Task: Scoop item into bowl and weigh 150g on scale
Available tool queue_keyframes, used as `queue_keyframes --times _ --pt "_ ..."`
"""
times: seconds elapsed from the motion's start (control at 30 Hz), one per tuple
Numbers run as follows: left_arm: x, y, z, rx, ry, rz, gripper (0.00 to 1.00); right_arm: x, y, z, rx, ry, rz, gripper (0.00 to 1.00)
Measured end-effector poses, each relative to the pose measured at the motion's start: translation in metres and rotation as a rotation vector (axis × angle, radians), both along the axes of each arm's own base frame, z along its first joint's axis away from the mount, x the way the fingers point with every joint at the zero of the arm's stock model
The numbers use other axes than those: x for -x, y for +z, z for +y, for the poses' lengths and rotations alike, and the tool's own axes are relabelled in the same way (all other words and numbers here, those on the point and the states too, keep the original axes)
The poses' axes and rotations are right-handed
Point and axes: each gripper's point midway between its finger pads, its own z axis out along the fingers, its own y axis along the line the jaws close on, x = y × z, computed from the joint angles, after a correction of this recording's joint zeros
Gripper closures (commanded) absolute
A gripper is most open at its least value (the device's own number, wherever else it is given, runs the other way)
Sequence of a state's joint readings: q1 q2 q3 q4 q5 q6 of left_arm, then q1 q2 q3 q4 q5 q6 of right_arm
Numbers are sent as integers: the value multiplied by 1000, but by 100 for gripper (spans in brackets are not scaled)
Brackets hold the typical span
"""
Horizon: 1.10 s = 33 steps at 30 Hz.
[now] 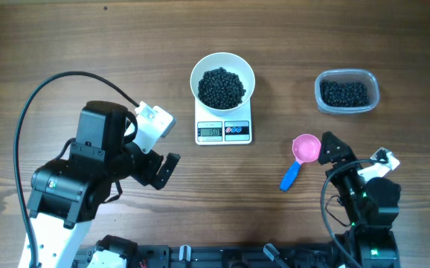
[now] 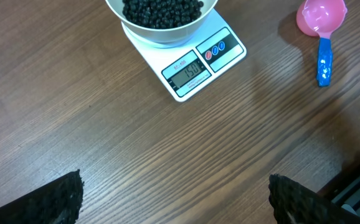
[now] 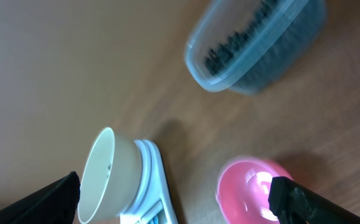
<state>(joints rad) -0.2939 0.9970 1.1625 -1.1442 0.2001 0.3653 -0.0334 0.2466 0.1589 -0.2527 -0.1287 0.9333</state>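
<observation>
My left hand [image 2: 174,206] hangs open over bare wood, its two black ribbed fingertips [image 2: 61,200] spread at the near edge of the wrist view, holding nothing. My right hand [image 3: 174,202] is open too and grips nothing.

Just far and left of the right hand lies the scoop [image 1: 305,148], a pink cup on a blue handle, flat on the surface [image 1: 88,45], between that hand and the scale [image 1: 223,131]. The scale sits at the middle of the far half. Its grey display [image 2: 188,73] seems to read 150, though the last digit isn't crisp. Beside the display are a red and two blue buttons [image 2: 216,50]; I can't read the small print there.

The bowl [image 1: 196,77] stands on the scale, with the item [image 1: 222,87] heaped inside. More black pieces sit in the clear tub [image 1: 321,100], far right, well apart from the scale.

A black cable [image 1: 33,112] loops over the left arm.
</observation>
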Motion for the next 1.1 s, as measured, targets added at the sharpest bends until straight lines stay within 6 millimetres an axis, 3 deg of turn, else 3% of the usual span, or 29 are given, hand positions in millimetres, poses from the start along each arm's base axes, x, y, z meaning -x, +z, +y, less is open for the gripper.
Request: queue_keyframes --times 0.17,0.5,0.67,0.9,1.1 --pt "0 0 0 0 0 0 0 -4 -5 -2 132 26 -97 0" --pt "0 0 0 0 0 0 0 1 35 -7 467 53 -294 0" --pt "0 0 0 0 0 0 0 1 35 -8 552 70 -297 0" --pt "0 0 0 0 0 0 0 1 35 -7 810 127 -307 0" --pt "0 0 0 0 0 0 0 1 35 -7 880 142 -310 0"
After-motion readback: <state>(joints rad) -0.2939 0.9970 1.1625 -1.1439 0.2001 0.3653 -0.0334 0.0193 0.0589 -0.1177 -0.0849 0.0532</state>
